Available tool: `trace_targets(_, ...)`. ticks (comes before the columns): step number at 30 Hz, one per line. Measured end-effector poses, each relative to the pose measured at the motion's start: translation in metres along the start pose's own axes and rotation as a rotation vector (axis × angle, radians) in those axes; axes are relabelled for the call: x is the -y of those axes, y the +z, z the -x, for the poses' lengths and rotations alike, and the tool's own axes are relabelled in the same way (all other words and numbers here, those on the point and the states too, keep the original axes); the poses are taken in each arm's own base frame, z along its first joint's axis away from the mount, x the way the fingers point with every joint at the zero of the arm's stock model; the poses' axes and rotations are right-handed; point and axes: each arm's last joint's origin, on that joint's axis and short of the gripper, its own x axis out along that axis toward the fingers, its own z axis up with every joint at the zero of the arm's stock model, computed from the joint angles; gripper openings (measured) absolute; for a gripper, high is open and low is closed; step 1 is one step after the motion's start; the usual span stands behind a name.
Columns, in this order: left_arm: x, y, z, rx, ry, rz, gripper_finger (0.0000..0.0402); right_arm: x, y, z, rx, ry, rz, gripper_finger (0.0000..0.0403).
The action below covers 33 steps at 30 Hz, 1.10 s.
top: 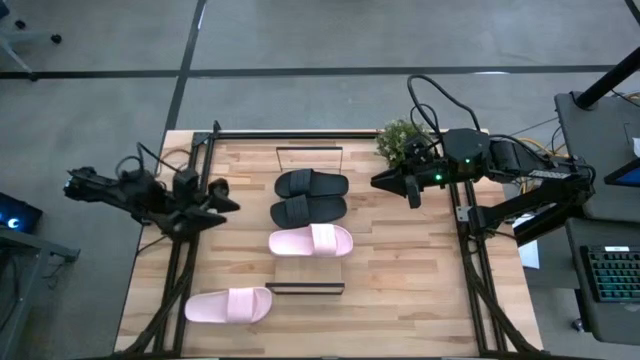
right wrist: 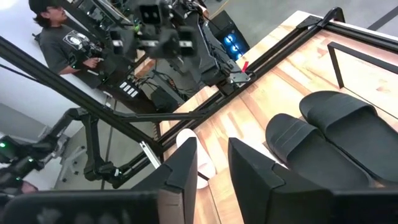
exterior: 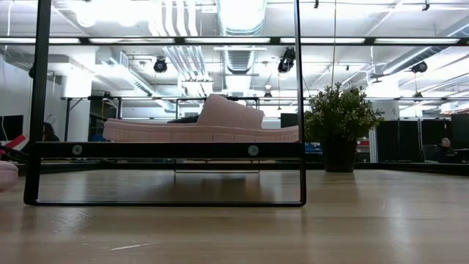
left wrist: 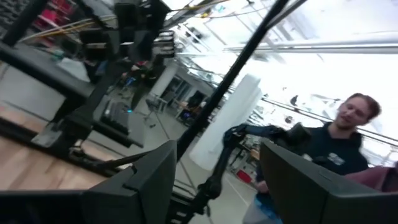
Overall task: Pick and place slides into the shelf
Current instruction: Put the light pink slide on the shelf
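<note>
High view: right hand (top: pixel 412 197) empty, beside the shelf (top: pixel 306 274).

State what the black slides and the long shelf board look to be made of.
The two black open-toe slides look like matte moulded foam or rubber: dull and seamless. The long narrow light-wood shelf board shows pale grain, seemingly wood, with thin black frame ends, probably metal.

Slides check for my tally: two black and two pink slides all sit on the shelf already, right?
Not quite. The high view shows two black slides and only one pink slide on the shelf; the other pink slide lies on the table.
</note>
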Motion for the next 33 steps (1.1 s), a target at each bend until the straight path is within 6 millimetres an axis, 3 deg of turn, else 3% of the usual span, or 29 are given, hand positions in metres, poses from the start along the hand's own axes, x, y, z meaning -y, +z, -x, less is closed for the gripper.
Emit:
trace_targets(8, 0.017, 0.020, 0.002, -0.197, 0.053, 0.003, 0.0209, 0.000, 0.000, 0.000, 0.003, 0.003, -0.029, 0.0078)
trace_targets(13, 0.020, 0.022, 0.006, -0.420, 0.176, 0.052, 0.0187, 0.000, 0.000, 0.000, 0.003, 0.003, -0.045, 0.0082)
trace_targets(19, 0.023, 0.022, 0.006, -0.498, 0.180, 0.174, 0.0177, 0.000, 0.000, 0.000, 0.003, 0.003, -0.044, 0.0075)
trace_targets(28, 0.004, -0.011, 0.022, -0.821, 0.406, 0.448, 0.0177, 0.002, -0.003, -0.002, -0.009, -0.007, -0.016, 0.0079)
trace_targets(33, -0.002, -0.022, 0.022, -0.910, 0.517, 0.542, 0.0177, 0.006, -0.007, -0.006, -0.027, -0.023, -0.015, 0.0077)
